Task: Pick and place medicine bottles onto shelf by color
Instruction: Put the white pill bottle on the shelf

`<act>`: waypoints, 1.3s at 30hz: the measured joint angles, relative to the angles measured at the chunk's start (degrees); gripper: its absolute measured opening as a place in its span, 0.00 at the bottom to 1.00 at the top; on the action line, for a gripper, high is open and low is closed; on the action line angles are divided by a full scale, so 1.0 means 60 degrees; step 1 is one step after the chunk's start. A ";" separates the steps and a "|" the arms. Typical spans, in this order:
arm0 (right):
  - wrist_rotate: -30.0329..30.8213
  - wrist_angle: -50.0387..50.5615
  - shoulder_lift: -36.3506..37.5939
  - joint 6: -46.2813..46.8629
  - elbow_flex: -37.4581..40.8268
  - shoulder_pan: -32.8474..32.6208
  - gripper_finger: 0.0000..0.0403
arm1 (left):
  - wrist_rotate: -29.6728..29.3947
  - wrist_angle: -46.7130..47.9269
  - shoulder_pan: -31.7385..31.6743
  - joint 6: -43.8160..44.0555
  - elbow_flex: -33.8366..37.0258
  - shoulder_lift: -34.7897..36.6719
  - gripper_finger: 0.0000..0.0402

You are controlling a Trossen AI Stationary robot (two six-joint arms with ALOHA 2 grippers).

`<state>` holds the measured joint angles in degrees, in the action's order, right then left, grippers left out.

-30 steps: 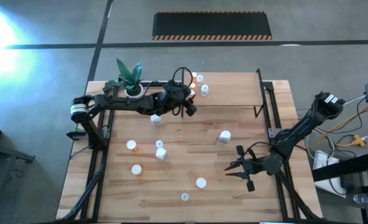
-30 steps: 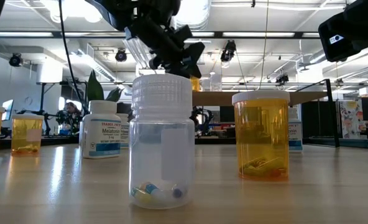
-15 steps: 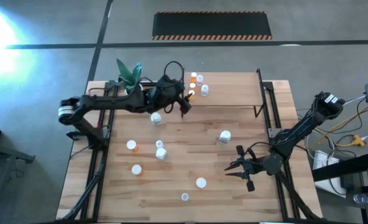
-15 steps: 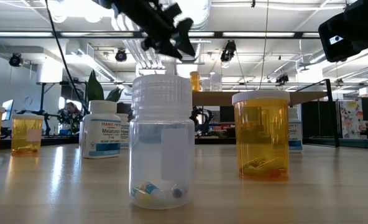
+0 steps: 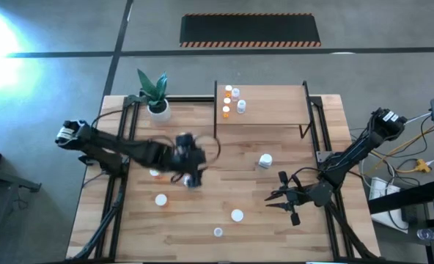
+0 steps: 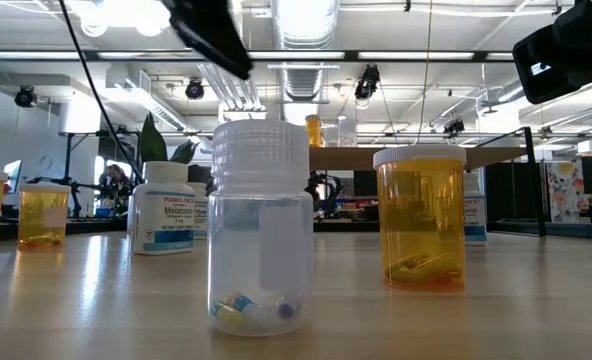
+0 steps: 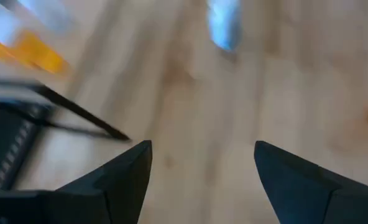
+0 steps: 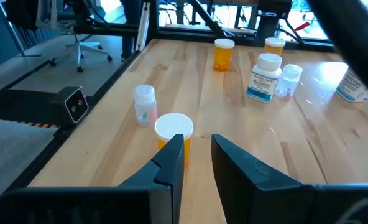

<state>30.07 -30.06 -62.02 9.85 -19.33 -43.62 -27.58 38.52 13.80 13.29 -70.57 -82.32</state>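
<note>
Bottles (image 5: 237, 215) are judged light, rigid and probably slick, best taken round the body below the cap; left gripper (image 7: 202, 163) is held apart and empty, right gripper (image 8: 196, 152) nearly together on nothing.

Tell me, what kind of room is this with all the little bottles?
Probably a robot lab or workshop. Two dark robot arms reach over a wooden table dotted with pill bottles. Behind it are bare ceiling pipes, spot lamps and an office chair.
</note>
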 joint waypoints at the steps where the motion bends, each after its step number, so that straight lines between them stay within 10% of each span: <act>1: 0.0002 0.0000 0.0000 0.0000 0.0000 0.0000 0.17 | -0.0003 0.0410 0.0313 0.0466 0.0000 -0.0034 0.66; 15: 0.0003 0.0047 0.0000 -0.0160 0.0015 0.0000 0.17 | -0.0043 0.6382 0.3674 0.9545 0.0280 -0.0263 0.66; 30: 0.0003 0.0127 0.0000 -0.0186 0.0084 0.0000 0.16 | -0.2603 -0.1805 0.3939 0.9183 0.3923 -0.0324 0.66; 39: 0.0014 0.0114 -0.0002 -0.0175 0.0084 0.0000 0.16 | -0.4236 -0.2397 0.3696 0.9215 0.4266 -0.0321 0.66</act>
<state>30.15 -29.38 -62.03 8.80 -18.83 -43.62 -52.99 24.14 35.97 68.58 -44.97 -84.25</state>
